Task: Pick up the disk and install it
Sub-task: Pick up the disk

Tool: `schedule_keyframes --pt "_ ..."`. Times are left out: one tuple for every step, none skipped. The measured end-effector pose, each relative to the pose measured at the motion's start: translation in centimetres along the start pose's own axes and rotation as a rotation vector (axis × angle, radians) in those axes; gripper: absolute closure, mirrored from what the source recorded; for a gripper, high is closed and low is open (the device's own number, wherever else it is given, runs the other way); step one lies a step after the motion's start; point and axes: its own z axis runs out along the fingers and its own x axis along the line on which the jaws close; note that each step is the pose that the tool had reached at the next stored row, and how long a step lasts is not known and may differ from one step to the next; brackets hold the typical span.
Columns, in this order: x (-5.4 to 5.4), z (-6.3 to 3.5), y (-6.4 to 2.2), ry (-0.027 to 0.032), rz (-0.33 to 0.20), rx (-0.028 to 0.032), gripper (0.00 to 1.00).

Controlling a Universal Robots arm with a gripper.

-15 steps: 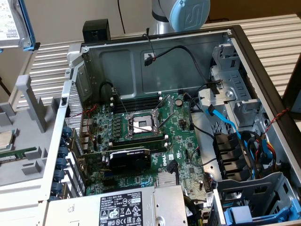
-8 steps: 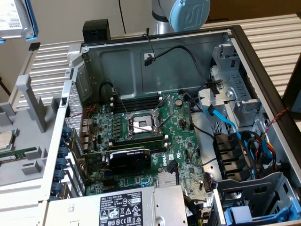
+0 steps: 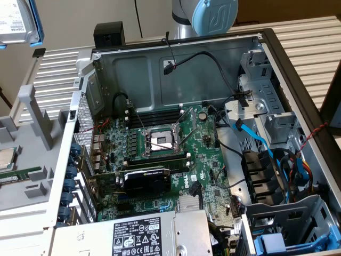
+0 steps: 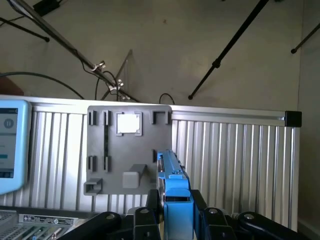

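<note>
The disk [image 3: 18,21] hangs high at the exterior view's upper left, above the table. Its white label and blue frame are cut off by the picture's edge. In the wrist view the disk [image 4: 175,185] is edge-on, a blue carrier rail running away from the camera. My gripper [image 4: 177,212] is shut on it, with a black finger [image 4: 150,212] pressed against each side. Beyond the disk lies a grey fixture plate [image 4: 130,150] that carries a small square silver chip [image 4: 129,123].
An open computer case [image 3: 176,53] fills the middle, with motherboard [image 3: 160,144], graphics card [image 3: 146,181] and loose cables. A drive cage with another blue carrier [image 3: 277,242] sits at the lower right. A grey fixture tray [image 3: 26,160] stands at the left. The arm's blue-capped joint [image 3: 213,16] rises behind the case.
</note>
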Motion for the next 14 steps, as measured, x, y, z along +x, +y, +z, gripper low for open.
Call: schedule_keyframes --pt "0.0 -0.01 -0.19 0.0001 0.000 0.0000 0.64" --pt "0.0 -0.02 -0.33 0.0000 0.000 0.0000 0.64" --pt "0.0 -0.02 -0.36 0.0000 0.000 0.0000 0.64" --pt "0.0 -0.02 -0.36 0.0000 0.000 0.0000 0.64" --pt "0.0 -0.02 -0.36 0.0000 0.000 0.0000 0.64" --pt "0.0 -0.02 -0.36 0.0000 0.000 0.0000 0.64" --pt "0.0 -0.02 -0.36 0.0000 0.000 0.0000 0.64" --pt "0.0 -0.02 -0.36 0.0000 0.000 0.0000 0.64" --pt "0.0 -0.02 -0.40 0.0000 0.000 0.0000 0.64" --pt "0.0 -0.04 -0.57 0.0001 0.000 -0.0001 0.64" --pt "0.0 -0.05 -0.78 0.0000 0.000 -0.0001 0.64" --pt "0.0 -0.07 -1.08 0.0000 0.000 0.0001 0.64" --pt "0.0 -0.11 -1.38 0.0000 0.000 0.0000 0.64" --pt "-0.1 -0.16 -1.63 0.0000 0.000 0.0001 0.64"
